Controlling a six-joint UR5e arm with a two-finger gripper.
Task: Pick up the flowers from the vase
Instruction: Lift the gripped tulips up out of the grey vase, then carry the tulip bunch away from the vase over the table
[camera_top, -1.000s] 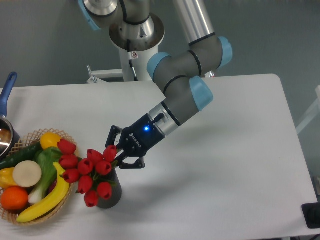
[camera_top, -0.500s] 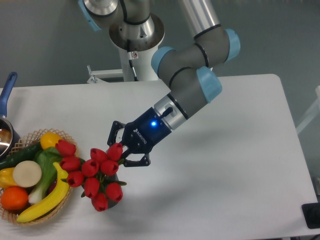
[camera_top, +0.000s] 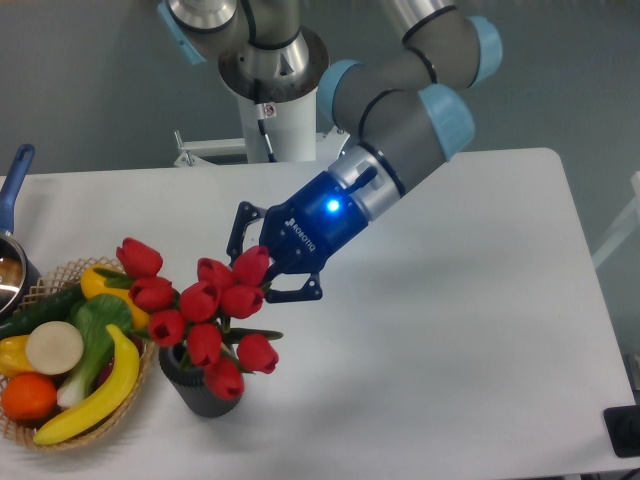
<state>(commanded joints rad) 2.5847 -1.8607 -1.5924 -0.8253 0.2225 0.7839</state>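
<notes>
The flowers (camera_top: 200, 305), a bunch of red tulip buds with green leaves, hang tilted below my gripper (camera_top: 264, 272). The gripper's black fingers are shut on the upper right side of the bunch. The vase (camera_top: 190, 392), a small dark ribbed cylinder, stands on the white table directly under the bunch. The lowest buds overlap the vase's mouth, so the stem ends are hidden and I cannot tell whether they are out of it. The gripper is above and to the right of the vase.
A round wicker basket (camera_top: 100, 425) with a banana, an orange and vegetables stands just left of the vase. A pot with a blue handle (camera_top: 14, 185) is at the far left edge. The arm's base (camera_top: 270, 90) is at the back. A dark object (camera_top: 622, 430) is at the lower right corner.
The gripper has risen and moved right with the flowers in it. The bunch has lifted off the vase, whose dark body now shows more below the buds.
</notes>
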